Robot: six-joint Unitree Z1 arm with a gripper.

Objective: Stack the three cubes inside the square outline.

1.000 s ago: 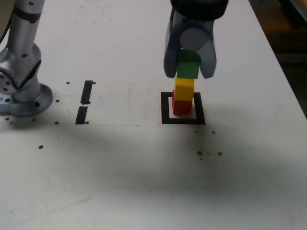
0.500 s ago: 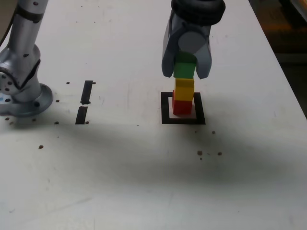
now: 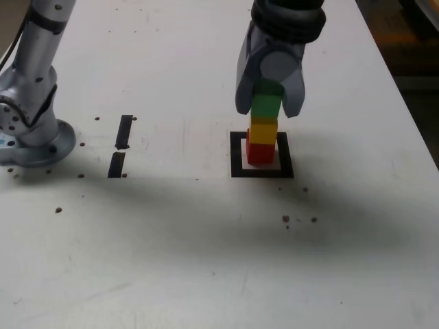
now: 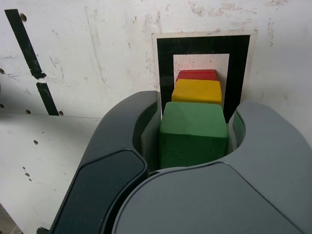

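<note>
The red cube [image 3: 260,153] stands in the white centre of the black square outline [image 3: 237,154], with the yellow cube [image 3: 263,131] on top of it. The green cube [image 3: 266,106] is held just above the yellow one, so the three form an upright column. My gripper [image 3: 269,110] comes down from above, its grey fingers pressed against both sides of the green cube. The wrist view looks down the column: green cube [image 4: 194,131] between the fingers, then yellow cube [image 4: 197,92], red cube [image 4: 196,74] and the square outline [image 4: 165,63] below.
The arm's metal base [image 3: 31,130] stands at the exterior view's left. Two short black tape strips [image 3: 124,131] lie between the base and the square. The table's edge [image 3: 411,116] runs down the exterior view's right. Small dark holes dot the white surface.
The gripper has shifted slightly down with the green cube, which now is lower above the yellow cube. The red and yellow cubes have not moved.
</note>
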